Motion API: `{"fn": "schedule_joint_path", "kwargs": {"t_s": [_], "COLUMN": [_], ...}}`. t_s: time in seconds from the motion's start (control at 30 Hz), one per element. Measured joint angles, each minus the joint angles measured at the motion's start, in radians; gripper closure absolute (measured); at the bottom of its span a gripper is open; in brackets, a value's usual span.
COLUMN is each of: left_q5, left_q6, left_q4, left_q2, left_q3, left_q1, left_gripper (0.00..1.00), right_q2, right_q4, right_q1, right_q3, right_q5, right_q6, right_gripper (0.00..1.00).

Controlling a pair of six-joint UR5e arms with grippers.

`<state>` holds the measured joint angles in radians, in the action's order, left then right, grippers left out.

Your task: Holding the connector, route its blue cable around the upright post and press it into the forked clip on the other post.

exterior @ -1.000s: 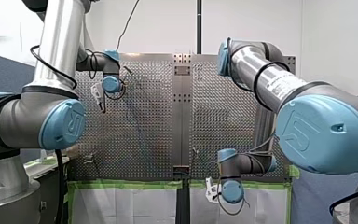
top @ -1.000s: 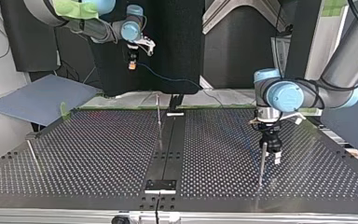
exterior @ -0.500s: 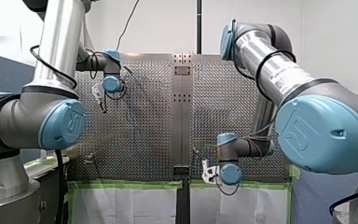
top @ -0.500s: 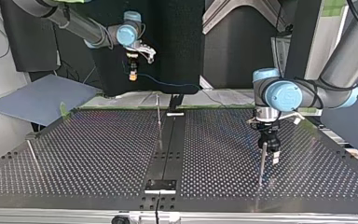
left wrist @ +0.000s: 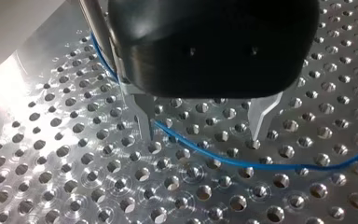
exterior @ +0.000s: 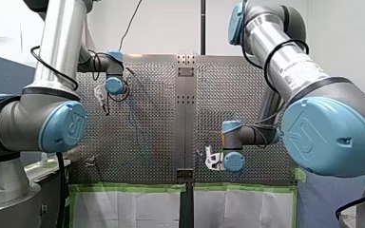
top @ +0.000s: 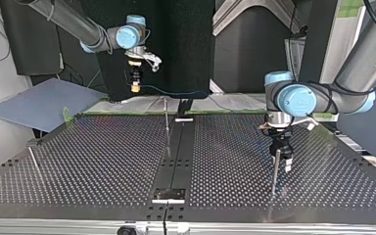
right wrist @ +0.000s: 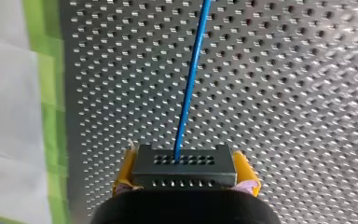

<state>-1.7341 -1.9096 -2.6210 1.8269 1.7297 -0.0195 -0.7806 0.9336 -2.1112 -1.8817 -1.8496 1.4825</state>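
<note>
In the right wrist view my right gripper is shut with its yellow pads on a dark grey connector. The blue cable runs straight ahead from the connector over the perforated plate. The top view shows this gripper hanging above the table's far edge, with the cable trailing to the view's right. My left gripper is open, its metal fingers straddling the cable just above the plate. It stands close beside an upright post.
A thin post stands near the table's far middle, and another leans at the top view's left. A dark central strip divides the perforated table. Green tape lines the table's edge, and a grey sheet lies beyond it.
My right arm has carried the connector in towards the table: down and slightly left in the top view, up in the front view. My left gripper has stayed by its post.
</note>
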Motion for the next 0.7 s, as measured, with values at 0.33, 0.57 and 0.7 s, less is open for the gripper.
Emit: {"fn": "schedule_joint_path", "kwargs": {"t_s": [0.33,0.57,0.7], "left_q5": [-0.001,-0.002,-0.002], "left_q6": [-0.014,-0.020,-0.025], "left_q4": [-0.002,-0.007,-0.009], "left_q2": [0.000,0.000,0.000], "left_q3": [0.000,0.000,0.000], "left_q1": [-0.005,-0.005,-0.005], "left_gripper": [0.00,0.00,0.00], "right_q2": [-0.044,-0.038,-0.020], "right_q4": [0.005,0.000,0.006], "right_q1": [0.001,0.000,0.000], "right_q3": [-0.003,-0.004,-0.009], "right_q5": [0.000,0.002,-0.001], "right_q6": [-0.002,-0.005,-0.013], "right_gripper": [0.92,0.92,0.92]}}
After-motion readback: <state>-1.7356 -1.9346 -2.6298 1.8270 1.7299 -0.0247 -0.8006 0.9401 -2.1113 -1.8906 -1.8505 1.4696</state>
